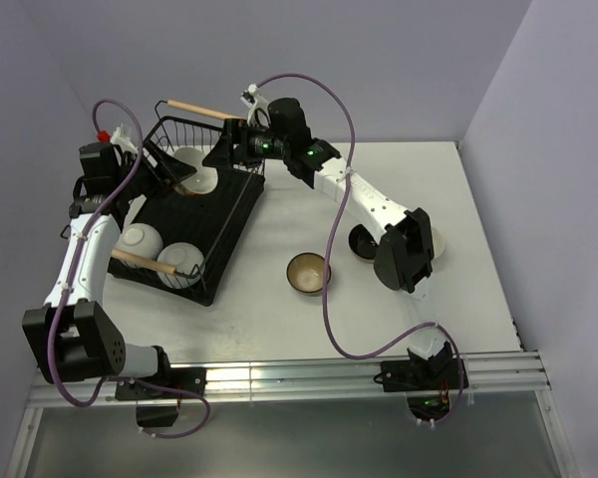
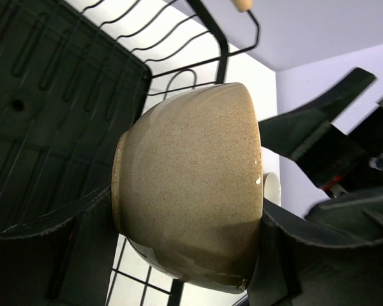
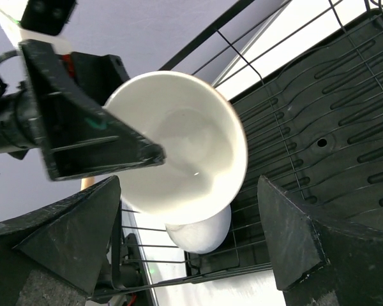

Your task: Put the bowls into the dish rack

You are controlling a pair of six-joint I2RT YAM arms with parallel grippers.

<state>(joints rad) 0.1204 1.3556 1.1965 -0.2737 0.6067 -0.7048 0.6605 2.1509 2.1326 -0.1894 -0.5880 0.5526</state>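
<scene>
My left gripper (image 2: 188,220) is shut on a cream-beige bowl (image 2: 191,185), one finger at its foot and one across its mouth. The bowl hangs on its side over the far end of the dish rack (image 1: 229,214). In the right wrist view its pale inside (image 3: 191,140) faces the camera. My right gripper (image 3: 188,191) stands open, its fingers wide on either side of that bowl and not touching it. One of the white bowls at the rack's near end shows past it. Two white bowls (image 1: 140,239) (image 1: 182,259) sit at the rack's near end.
On the table to the right of the rack stand a brown bowl (image 1: 307,272) and a black bowl (image 1: 362,242). A pale bowl (image 1: 437,245) is partly hidden behind the right arm's elbow. The rack's wooden handles (image 1: 201,110) (image 1: 140,261) stick up at both ends.
</scene>
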